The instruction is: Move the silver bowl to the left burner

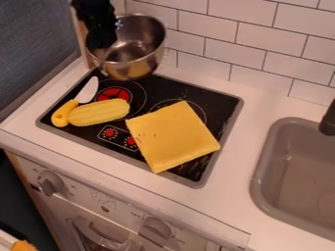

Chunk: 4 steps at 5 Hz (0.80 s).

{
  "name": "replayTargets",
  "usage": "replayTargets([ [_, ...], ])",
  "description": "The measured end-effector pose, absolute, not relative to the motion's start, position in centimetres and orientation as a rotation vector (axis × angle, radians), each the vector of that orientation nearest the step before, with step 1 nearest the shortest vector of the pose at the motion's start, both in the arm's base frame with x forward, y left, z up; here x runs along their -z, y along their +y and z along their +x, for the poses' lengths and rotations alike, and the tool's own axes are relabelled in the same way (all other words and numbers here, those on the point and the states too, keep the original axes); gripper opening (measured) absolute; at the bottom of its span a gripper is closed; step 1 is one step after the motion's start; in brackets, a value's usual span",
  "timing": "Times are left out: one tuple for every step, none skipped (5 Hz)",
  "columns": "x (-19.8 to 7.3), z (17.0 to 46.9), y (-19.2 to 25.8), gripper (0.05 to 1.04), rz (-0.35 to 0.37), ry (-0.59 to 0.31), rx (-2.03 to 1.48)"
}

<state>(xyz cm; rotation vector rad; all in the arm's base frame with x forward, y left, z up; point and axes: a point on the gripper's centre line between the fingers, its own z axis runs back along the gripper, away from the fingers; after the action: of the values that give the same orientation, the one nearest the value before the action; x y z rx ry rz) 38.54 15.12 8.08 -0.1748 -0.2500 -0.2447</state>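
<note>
The tool (100, 45) grips the silver bowl (149, 49) by its rim, at the stove's (219, 101) back left

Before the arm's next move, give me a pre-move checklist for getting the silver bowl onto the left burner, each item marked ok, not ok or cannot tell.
1. Gripper at the bowl: ok, it is at the left side of the silver bowl.
2. Grip secure: cannot tell.
3. Left burner free: not ok, the corn overlaps its front part.
4. Knife out of the way: not ok, it lies close along the burner's left side.
5. Yellow slice off the left burner's red centre: ok, it lies toward the right of the stove.
6. Bowl's underside off the surface: cannot tell.
</note>
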Motion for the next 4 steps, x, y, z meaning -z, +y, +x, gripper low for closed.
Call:
replayTargets([
  [-6.6,38.4,15.7,0.078,-0.154,-0.216,0.233],
  [-5.8,38.6,16.3,0.078,-0.1,-0.208,0.239],
  [-4.7,39.0,15.6,0.12,-0.074,-0.185,0.259],
  [-4.2,39.2,14.8,0.288,-0.058,-0.174,0.266],
])
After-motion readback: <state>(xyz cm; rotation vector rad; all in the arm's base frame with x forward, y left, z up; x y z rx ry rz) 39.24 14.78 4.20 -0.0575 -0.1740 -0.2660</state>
